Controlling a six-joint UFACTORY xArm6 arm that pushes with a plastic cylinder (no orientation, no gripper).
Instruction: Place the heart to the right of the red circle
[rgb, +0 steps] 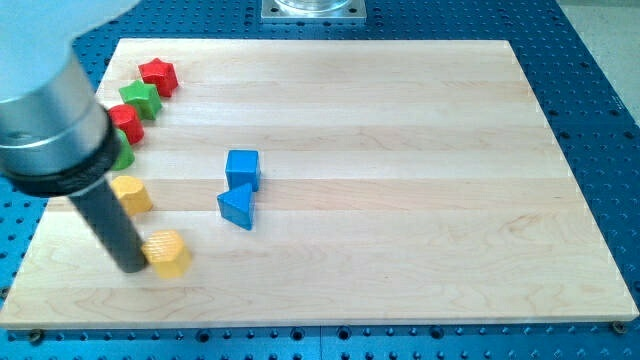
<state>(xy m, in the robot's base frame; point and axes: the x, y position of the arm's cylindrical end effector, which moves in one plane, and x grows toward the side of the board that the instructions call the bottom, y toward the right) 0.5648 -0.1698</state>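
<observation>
The yellow heart (168, 252) lies near the board's bottom left. My tip (131, 267) rests on the board, touching the yellow hexagon's left side. The red circle (126, 122) sits at the left edge, partly hidden behind the arm's grey body. The heart is below the red circle and slightly to its right.
A red star (158, 75) and a green star (141, 99) lie above the red circle. A green block (124, 156) peeks out below it. The yellow hexagon (132, 194) sits below the heart. A blue cube (242, 169) and a blue triangle (237, 206) lie mid-board.
</observation>
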